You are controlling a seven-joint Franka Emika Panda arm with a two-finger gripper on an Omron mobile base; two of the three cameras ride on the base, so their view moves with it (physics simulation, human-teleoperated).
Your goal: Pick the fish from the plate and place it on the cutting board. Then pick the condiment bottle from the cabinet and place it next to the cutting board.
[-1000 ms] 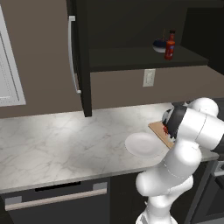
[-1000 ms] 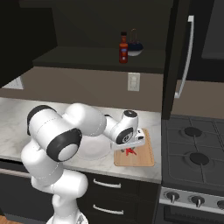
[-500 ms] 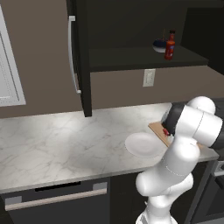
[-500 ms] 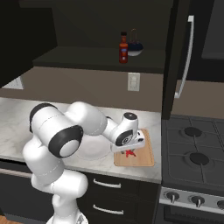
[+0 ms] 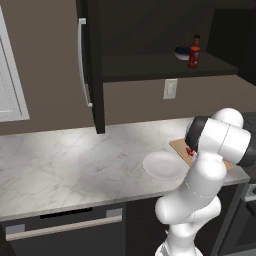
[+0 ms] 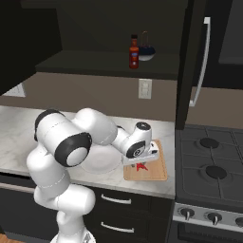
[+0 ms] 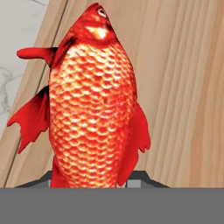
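Gripper [image 6: 141, 165] holds fish [image 7: 94, 105] over cutting board [image 6: 159, 168], beside plate [image 5: 162, 166].

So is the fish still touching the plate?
Apart. In the right base view the fish sits over the cutting board, with the plate off to the side, a clear gap between them.

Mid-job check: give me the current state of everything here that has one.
fish: over the cutting board, in the claw
claw: shut on the fish, low over the board
cutting board: flat on the counter
plate: empty, beside the board
condiment bottle: upright on the cabinet shelf
cabinet: door open
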